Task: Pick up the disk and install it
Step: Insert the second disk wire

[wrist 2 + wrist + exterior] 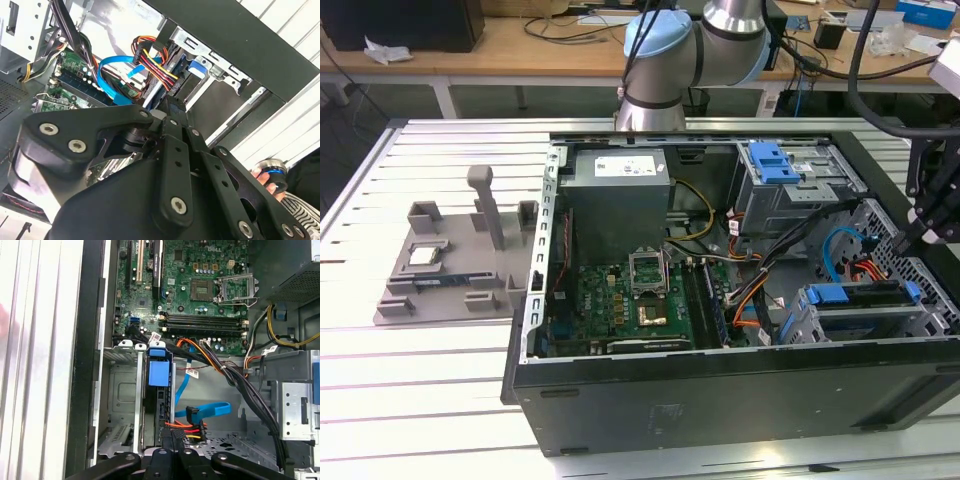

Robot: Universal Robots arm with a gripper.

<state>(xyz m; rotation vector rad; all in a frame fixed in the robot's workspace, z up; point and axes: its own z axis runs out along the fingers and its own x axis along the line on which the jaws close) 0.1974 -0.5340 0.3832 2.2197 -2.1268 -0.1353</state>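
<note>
Over the case's lower bay our gripper (172, 450) sits closed and empty, off the disk (159, 390), and those cables (192, 422) just beside could snag it.

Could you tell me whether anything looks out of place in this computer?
The CPU socket stands open on the motherboard, and a chip lies outside the case on the grey fixture. Nothing looks spilled or damaged.

Computer case (720, 385): matt black metal. Inside case: motherboard (620, 305), glossy green; drive cage (790, 195), bare grey metal; caddy (772, 160) atop cage, smooth blue plastic. Table (410, 400): ribbed pale metal.
</note>
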